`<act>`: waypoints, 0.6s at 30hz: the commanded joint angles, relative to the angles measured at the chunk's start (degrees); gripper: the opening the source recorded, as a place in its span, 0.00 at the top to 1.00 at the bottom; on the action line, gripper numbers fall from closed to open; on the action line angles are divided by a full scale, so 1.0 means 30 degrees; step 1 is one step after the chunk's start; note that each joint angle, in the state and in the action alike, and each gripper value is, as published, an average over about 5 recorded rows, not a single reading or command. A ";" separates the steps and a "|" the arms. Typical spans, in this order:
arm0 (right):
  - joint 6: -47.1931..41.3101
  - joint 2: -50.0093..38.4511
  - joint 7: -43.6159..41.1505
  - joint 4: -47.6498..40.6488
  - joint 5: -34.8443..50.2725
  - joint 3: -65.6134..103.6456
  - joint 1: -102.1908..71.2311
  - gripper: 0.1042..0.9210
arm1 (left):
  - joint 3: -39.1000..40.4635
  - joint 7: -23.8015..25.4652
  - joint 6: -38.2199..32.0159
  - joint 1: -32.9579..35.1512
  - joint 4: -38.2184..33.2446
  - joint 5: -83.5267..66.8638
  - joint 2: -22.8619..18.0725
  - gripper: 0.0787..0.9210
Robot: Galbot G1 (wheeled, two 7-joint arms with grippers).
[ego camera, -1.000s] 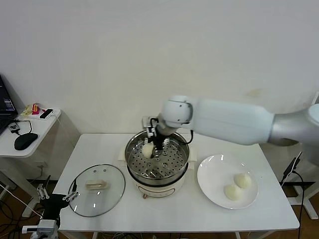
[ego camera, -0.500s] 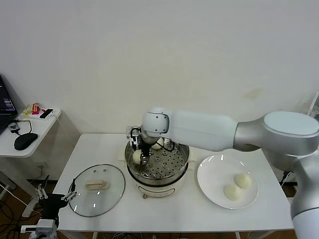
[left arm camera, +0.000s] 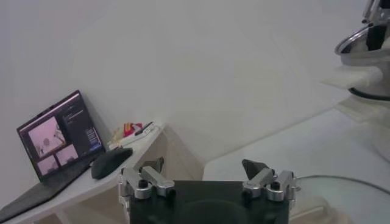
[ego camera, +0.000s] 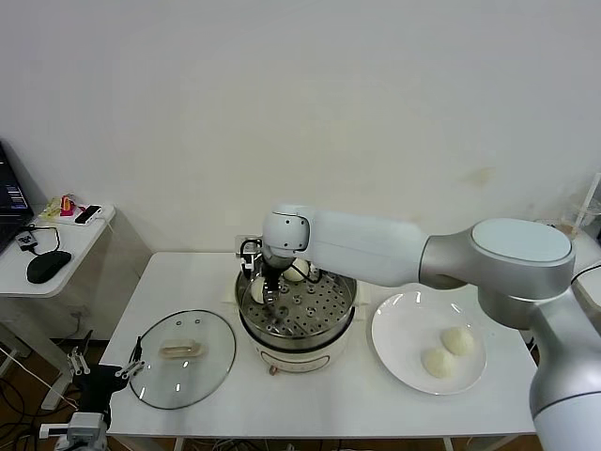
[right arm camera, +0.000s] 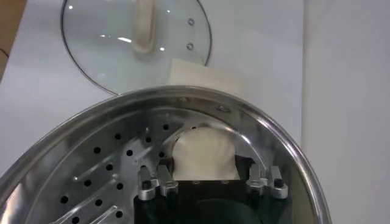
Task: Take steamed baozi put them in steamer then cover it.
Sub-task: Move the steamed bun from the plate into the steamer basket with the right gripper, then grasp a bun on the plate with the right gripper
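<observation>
- Table (ego camera: pixel 188 282): white top, carries the steamer, plate and cover.
- Steamer (ego camera: pixel 340 315): shiny steel pot on a cream-white base, at the middle of the table, towards its rear edge. Perforated tray visible inside.
- Steamed baozi, in steamer: two. One (ego camera: pixel 257 291) sits against the pot's left wall on the tray, between the right gripper's fingers; the right wrist view shows it (right arm camera: pixel 204 155) cream-white, resting by the wall. A second (ego camera: pixel 297 272) lies at the pot's rear wall, partly hidden by the arm.
- Steamed baozi, on plate: two (ego camera: pixel 458 340) and (ego camera: pixel 438 363), touching each other, on the right part of the plate.
- Plate (ego camera: pixel 399 329): flat, white, round, on the table's right side just beside the steamer.
- Cover (ego camera: pixel 183 357): clear glass lid, metal rim, cream bar handle, lying flat near the table's front-left corner, apart from the steamer.
- Right gripper (ego camera: pixel 265 293): reaches down into the steamer at its left wall. Fingers (right arm camera: pixel 152 182) stand on either side of the bun; whether they press it or stand clear, I cannot tell.
- Left gripper (left arm camera: pixel 207 182): parked low beyond the table's front-left corner, jaws spread wide, nothing between them.
- Side desk (ego camera: pixel 19 268): left of the table, with a laptop (left arm camera: pixel 58 143) and a black mouse (ego camera: pixel 47 267).
</observation>
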 commanded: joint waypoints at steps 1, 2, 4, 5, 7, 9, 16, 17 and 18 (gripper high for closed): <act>0.0384 -0.1069 -0.2230 0.1205 -0.0033 -0.0086 0.1659 0.19 | 0.0011 0.0022 0.0049 0.0017 -0.0126 0.0019 -0.0042 0.12; 0.0689 -0.1483 -0.2912 0.1635 -0.0161 -0.0195 0.2205 0.17 | 0.0021 0.0027 0.0064 0.0011 -0.0161 0.0020 -0.0047 0.12; 0.1326 -0.2321 -0.4095 0.2449 -0.0428 -0.0455 0.3245 0.13 | 0.0045 0.0038 0.0091 0.0005 -0.0232 0.0021 -0.0040 0.12; 0.1687 -0.2758 -0.4654 0.2829 -0.0593 -0.0585 0.3700 0.13 | 0.0058 0.0045 0.0104 0.0003 -0.0265 0.0021 -0.0029 0.12; 0.2346 -0.3833 -0.5614 0.3647 -0.0890 -0.0837 0.4648 0.12 | 0.0091 0.0059 0.0131 0.0006 -0.0329 0.0017 0.0000 0.12; 0.2898 -0.5111 -0.6241 0.4477 -0.1218 -0.1111 0.5521 0.12 | 0.0132 0.0070 0.0144 0.0010 -0.0363 0.0012 0.0024 0.12; 0.3528 -1.0417 -0.6674 0.8474 -0.2408 -0.2045 0.7076 0.12 | 0.0347 0.0074 0.0133 0.0061 -0.0443 0.0012 0.0000 0.12; 0.3535 -1.1268 -0.6654 0.9040 -0.2816 -0.1982 0.7003 0.12 | 0.0396 0.0075 0.0132 0.0068 -0.0451 0.0029 -0.0006 0.12; 0.3561 -1.2105 -0.6638 0.9496 -0.3239 -0.1817 0.6865 0.12 | 0.0442 0.0080 0.0131 0.0074 -0.0456 0.0050 -0.0011 0.12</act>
